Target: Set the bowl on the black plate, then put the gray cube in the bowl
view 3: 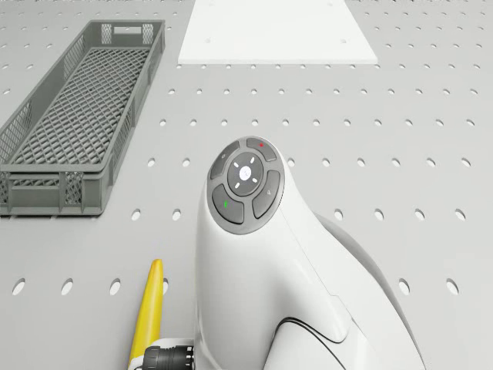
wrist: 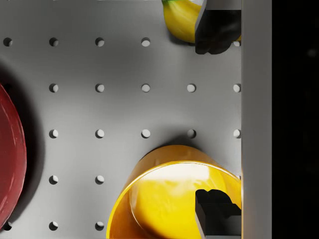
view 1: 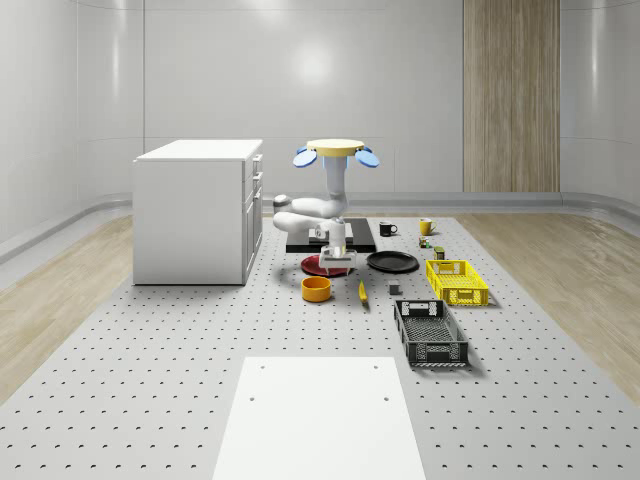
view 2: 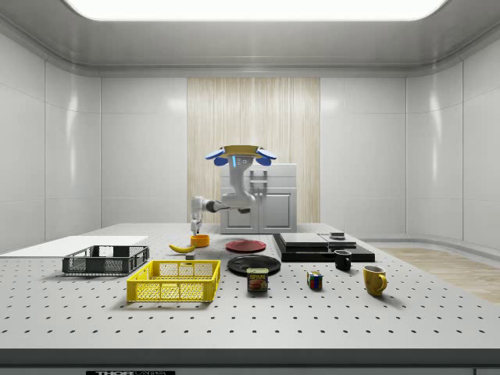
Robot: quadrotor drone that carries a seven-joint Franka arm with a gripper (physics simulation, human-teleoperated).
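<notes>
The orange-yellow bowl (view 1: 317, 288) stands on the perforated table in front of a red plate (view 1: 325, 265). To the whole-scene view's right of the red plate lies the black plate (view 1: 392, 262). The small gray cube (view 1: 396, 288) rests in front of the black plate. The drone (view 1: 337, 150) hovers over the table, behind the red plate, its arm reaching down. My gripper (wrist: 215, 122) is open above the table. One fingertip (wrist: 217, 214) lies over the bowl (wrist: 169, 199), the other over the banana's (wrist: 179, 20) end. In the side view the gripper (view 2: 195, 225) hangs just above the bowl (view 2: 200, 241).
A banana (view 1: 362, 291) lies between bowl and cube. A yellow basket (view 1: 457, 281) and a dark gray basket (view 1: 430, 332) sit on the whole-scene view's right. A white cabinet (view 1: 198, 210) stands at the left. Mugs (view 1: 387, 229) and a black slab (view 1: 330, 240) are behind.
</notes>
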